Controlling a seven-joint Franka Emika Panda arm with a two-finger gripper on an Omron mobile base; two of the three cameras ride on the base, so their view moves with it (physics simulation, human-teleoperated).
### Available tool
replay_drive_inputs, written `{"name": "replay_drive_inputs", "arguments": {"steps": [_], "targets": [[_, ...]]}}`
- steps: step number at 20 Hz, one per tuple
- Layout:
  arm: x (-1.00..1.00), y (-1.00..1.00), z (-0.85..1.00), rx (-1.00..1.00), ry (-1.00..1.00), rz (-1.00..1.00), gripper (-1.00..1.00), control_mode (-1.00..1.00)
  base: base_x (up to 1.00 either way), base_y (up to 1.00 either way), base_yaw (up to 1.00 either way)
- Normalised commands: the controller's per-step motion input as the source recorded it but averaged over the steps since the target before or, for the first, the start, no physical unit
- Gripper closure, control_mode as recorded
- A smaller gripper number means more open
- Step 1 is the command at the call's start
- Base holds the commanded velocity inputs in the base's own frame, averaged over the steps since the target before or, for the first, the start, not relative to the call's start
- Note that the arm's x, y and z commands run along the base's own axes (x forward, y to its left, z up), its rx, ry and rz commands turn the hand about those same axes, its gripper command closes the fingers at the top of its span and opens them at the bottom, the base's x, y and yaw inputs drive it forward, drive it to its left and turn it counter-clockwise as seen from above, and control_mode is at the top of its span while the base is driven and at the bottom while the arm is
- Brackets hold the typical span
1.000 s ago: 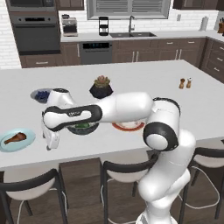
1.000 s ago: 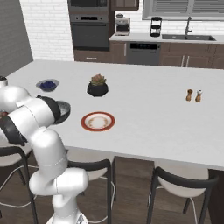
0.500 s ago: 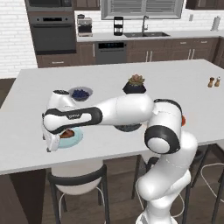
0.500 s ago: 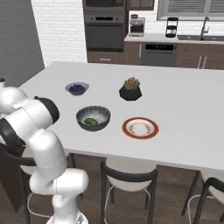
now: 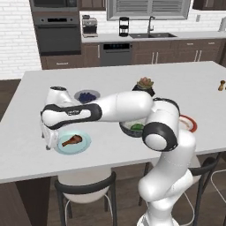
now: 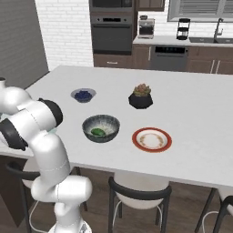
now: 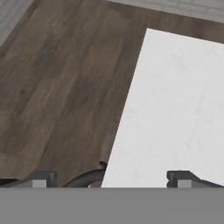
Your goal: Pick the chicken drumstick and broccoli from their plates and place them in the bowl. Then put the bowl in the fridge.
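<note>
Two plates sit on the white marble tabletop [image 5: 185, 84]. Leftmost, a plain light blue round plate [image 5: 72, 144] near the front edge carries the reddish-brown chicken drumstick [image 5: 73, 141], thin bone end pointing left. The two-finger hand [image 7: 112, 177] hangs at the plate's left side, above the tabletop's edge, fingers spread wide and holding nothing; its own view looks down on the tabletop edge and dark wood floor [image 7: 57, 87]. Behind the plate, a small grey bowl of blueberries [image 6: 83, 95]. Further right, the wide dark grey speckled bowl [image 6: 101, 128] holds the dark green broccoli floret [image 6: 97, 132]. Behind it, a black faceted succulent pot [image 6: 140, 96]. Just beside the bowl to the right, a white plate with red-orange rim [image 6: 152, 139].
</note>
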Motion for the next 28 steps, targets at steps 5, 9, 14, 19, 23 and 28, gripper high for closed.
{"name": "replay_drive_inputs", "arguments": {"steps": [5,9,14,19,23,28], "targets": [[0.52,-0.97,0.03,0.15,0.0,0.01,-1.0,-1.0,0.0,0.0,0.0],[0.0,-1.0,0.02,0.01,-0.02,0.1,-1.0,-1.0,0.0,0.0,0.0],[0.01,-0.56,-0.05,-0.14,-0.02,0.1,-1.0,-1.0,0.0,0.0,0.0],[0.12,-0.27,0.0,-0.11,0.0,0.03,-1.0,-1.0,0.0,0.0,0.0],[0.32,-0.06,-0.07,-0.09,0.0,0.0,-1.0,-1.0,0.0,0.0,0.0],[0.58,-0.44,-0.29,-0.02,0.0,0.02,-1.0,-1.0,0.0,0.0,0.0]]}}
